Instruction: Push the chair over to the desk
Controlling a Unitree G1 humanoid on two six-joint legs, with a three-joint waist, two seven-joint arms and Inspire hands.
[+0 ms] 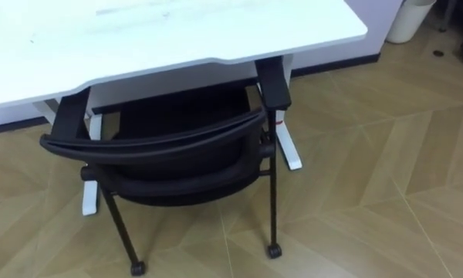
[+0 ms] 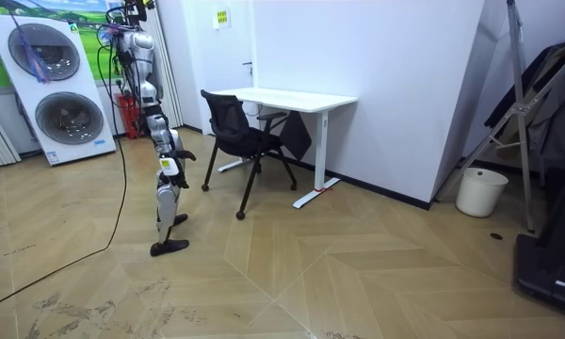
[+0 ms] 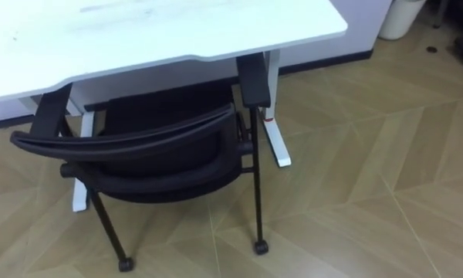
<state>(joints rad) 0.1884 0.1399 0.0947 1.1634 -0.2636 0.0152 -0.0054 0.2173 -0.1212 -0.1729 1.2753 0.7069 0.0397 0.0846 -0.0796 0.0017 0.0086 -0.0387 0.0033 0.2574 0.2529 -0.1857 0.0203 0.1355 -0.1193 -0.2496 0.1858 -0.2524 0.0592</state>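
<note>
Room view: robot behind chair (image 2: 248, 141), hands (image 2: 185, 156) just short of backrest (image 1: 154, 144); grip cannot be told. Advice: press backrest centrally, straight under desk (image 1: 177, 31).

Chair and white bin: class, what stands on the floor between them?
The white desk's leg, with its foot, stands between the chair and the bin; beyond that lies bare wooden floor. The left eye view shows it.

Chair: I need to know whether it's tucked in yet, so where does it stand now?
In the left eye view the black chair stands centre-left at the white desk, its seat partly under the top, backrest toward the robot.
</note>
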